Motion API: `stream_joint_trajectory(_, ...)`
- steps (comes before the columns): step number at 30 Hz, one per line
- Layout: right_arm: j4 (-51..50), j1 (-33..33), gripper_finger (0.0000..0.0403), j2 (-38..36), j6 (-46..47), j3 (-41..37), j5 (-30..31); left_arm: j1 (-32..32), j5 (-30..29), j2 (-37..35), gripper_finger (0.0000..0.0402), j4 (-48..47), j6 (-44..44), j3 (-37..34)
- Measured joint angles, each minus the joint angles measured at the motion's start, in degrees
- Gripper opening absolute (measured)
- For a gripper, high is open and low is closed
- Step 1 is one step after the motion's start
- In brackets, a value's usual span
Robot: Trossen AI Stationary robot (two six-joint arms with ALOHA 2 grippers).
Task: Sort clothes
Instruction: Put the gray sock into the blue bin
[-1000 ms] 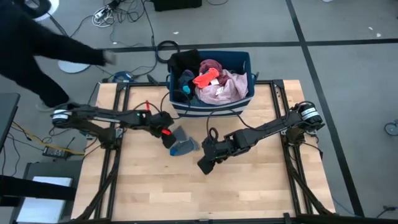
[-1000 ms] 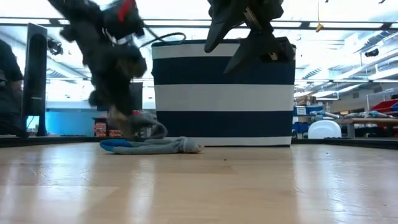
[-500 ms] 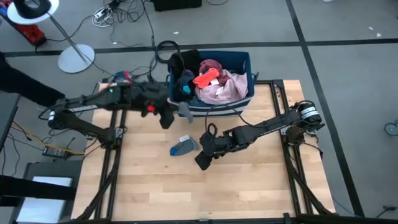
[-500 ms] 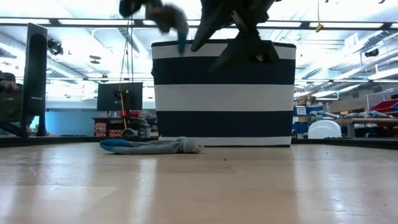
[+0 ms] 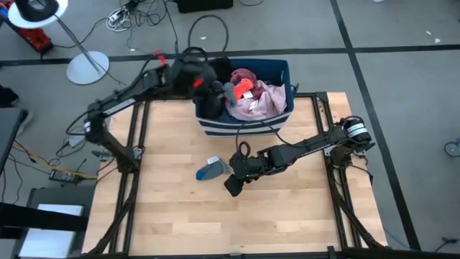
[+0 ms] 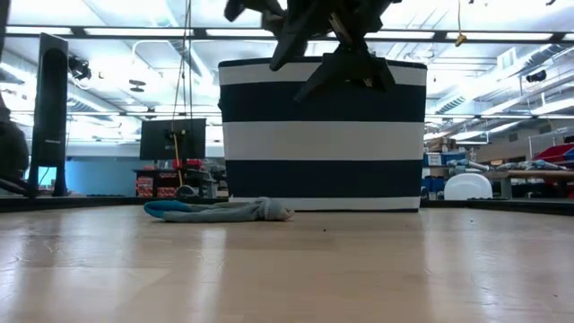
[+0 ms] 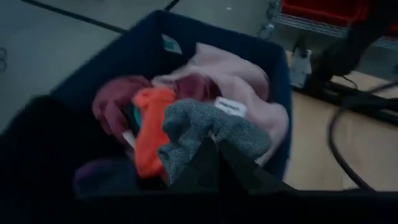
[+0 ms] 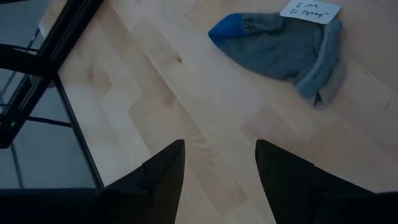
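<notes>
A dark blue bin with a white stripe (image 5: 282, 72) stands at the table's far edge. It holds pink (image 5: 264, 101), red-orange (image 5: 239, 91), maroon (image 5: 245, 75) and black (image 5: 211, 72) clothes. My left gripper (image 5: 221, 89) hovers over the bin's left half, shut on a grey sock (image 7: 214, 127). A second grey sock with a blue toe (image 5: 212, 169) lies flat on the table in front of the bin, bearing a white tag (image 8: 309, 9). My right gripper (image 5: 231, 185) hangs open just right of and nearer than that sock, touching nothing. My left gripper pinches the grey sock between its two shut fingers at one bunched end (image 7: 210, 148). The fingers slant downward from the table's left side. The rest of the sock bulges out past the fingertips above the clothes in the bin; whether it touches them I cannot tell.
Black frame rails (image 5: 133, 144) run along the table's left and right sides. A cable (image 5: 248, 126) loops from my right arm in front of the bin. Bare wood (image 5: 237, 223) stretches across the near half of the table. A lamp base (image 5: 86, 68) and cables lie on the floor beyond.
My left gripper has risen from the table with one grey sock and swung toward the far edge, ending over the bin, staying shut. That sock is lifted clear; the blue-toed sock has stayed where it lay. A person at the far left has moved away.
</notes>
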Motion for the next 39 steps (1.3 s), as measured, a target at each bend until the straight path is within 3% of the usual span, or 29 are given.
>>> stream_joint_trajectory(7, 0.33, 0.91, 0.0199, 0.0, -0.19, 0.0, 0.04, 3.79, 1.54, 8.16, 0.003, 1.17, 3.51, 11.65)
stream_joint_trajectory(10, 0.31, 1.35, 0.0199, 0.0, -0.5, 0.0, 0.04, 4.71, 4.3, 11.66, 0.0061, 1.31, 3.54, 16.73)
stream_joint_trajectory(16, -0.09, 1.5, 0.0199, 0.0, -1.2, 0.0, 0.07, 5.69, 4.28, 15.14, 0.0128, -0.07, -0.37, 22.39)
stream_joint_trajectory(23, -0.3, 1.5, 0.0199, 0.0, -1.19, 0.0, 0.09, 4.99, 3.93, 12.47, 0.0147, -12.74, -6.28, 22.68)
stream_joint_trajectory(29, -0.08, 1.48, 0.0199, 0.0, -1.81, 0.0, 0.17, -1.02, 0.56, 9.99, 0.0147, -25.21, -1.64, 22.66)
stream_joint_trajectory(39, 1.33, 1.23, 0.0199, 0.0, -2.01, 0.0, 0.15, -11.13, -2.16, 1.33, 0.0147, -27.17, -0.33, 20.07)
